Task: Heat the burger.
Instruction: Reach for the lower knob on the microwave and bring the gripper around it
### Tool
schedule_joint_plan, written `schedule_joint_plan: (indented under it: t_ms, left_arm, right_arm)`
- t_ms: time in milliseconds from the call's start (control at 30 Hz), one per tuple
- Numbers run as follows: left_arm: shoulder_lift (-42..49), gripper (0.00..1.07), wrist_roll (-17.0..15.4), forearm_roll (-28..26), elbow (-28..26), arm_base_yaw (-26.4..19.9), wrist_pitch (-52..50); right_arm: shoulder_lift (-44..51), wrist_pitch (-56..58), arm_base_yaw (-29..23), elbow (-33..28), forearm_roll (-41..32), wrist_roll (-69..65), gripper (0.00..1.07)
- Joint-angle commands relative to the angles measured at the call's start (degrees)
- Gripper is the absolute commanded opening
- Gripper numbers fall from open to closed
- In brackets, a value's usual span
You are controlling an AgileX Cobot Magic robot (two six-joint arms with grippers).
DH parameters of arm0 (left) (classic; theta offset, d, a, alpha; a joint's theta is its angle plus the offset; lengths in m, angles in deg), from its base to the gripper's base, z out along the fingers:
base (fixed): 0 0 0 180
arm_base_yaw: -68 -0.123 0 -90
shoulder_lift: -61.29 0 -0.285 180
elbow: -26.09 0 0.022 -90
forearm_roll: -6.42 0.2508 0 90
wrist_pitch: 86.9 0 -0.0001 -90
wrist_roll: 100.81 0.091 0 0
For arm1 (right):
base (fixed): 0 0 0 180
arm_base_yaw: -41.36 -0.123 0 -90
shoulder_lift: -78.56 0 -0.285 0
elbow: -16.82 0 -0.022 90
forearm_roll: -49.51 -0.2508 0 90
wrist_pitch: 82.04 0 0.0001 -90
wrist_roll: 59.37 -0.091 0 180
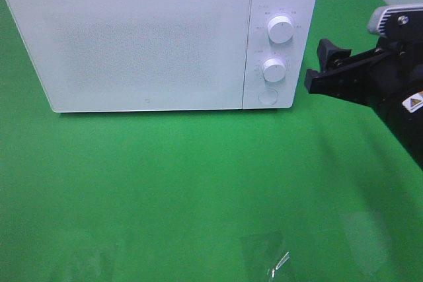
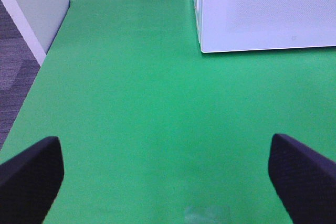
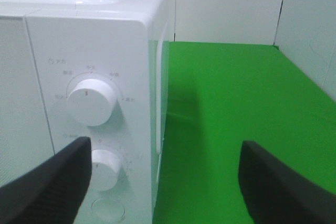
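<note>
We are seeing the right arm reaching in from the right side of the table, its right gripper (image 1: 316,65) hanging just beside the right end of the microwave (image 1: 145,44), level with the two knobs. From its wrist camera the right gripper (image 3: 165,148) is facing the control panel's edge: one finger (image 3: 50,184) is showing in front of the lower knob (image 3: 105,169), the other (image 3: 283,187) over the green cloth (image 3: 226,129). Its jaws are standing wide apart and gripping nothing; we cannot tell whether it is touching the oven. The left arm is staying out of the high view. The left gripper (image 2: 165,145) is hovering low over the cloth, pointing toward the microwave's front left corner (image 2: 202,50), its jaws spread wide with only cloth between them. The microwave door (image 1: 132,44) is sitting shut, and its frosted front is hiding the inside. We cannot tell where the burger is, since no view is showing it.
</note>
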Motion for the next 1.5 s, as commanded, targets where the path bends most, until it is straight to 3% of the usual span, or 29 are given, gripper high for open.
schedule_joint_plan:
  t_ms: [33, 133, 367, 900, 1500]
  left_arm:
    - [1.38, 0.98, 0.11, -0.06, 0.11, -0.06, -0.74]
    - [1.38, 0.98, 0.11, -0.06, 0.11, -0.06, -0.74]
    - [1.38, 0.98, 0.11, -0.06, 0.11, -0.06, -0.74]
    - [1.38, 0.98, 0.11, -0.06, 0.11, -0.06, -0.74]
    - [1.38, 0.98, 0.11, -0.06, 0.11, -0.06, -0.74]
  right_arm:
    - [-2.46, -4.18, -5.27, 0.06, -6.07, 0.69, 0.76]
    - [-4.24, -6.02, -9.85, 0.23, -10.20, 0.69, 0.76]
    - [-7.45, -6.76, -14.21, 0.92, -10.26, 0.52, 0.76]
    - [-8.42, -6.53, -14.21, 3.78, -10.83, 0.69, 0.76]
    - [-19.71, -6.70, -13.06, 13.41, -11.80, 0.57, 0.76]
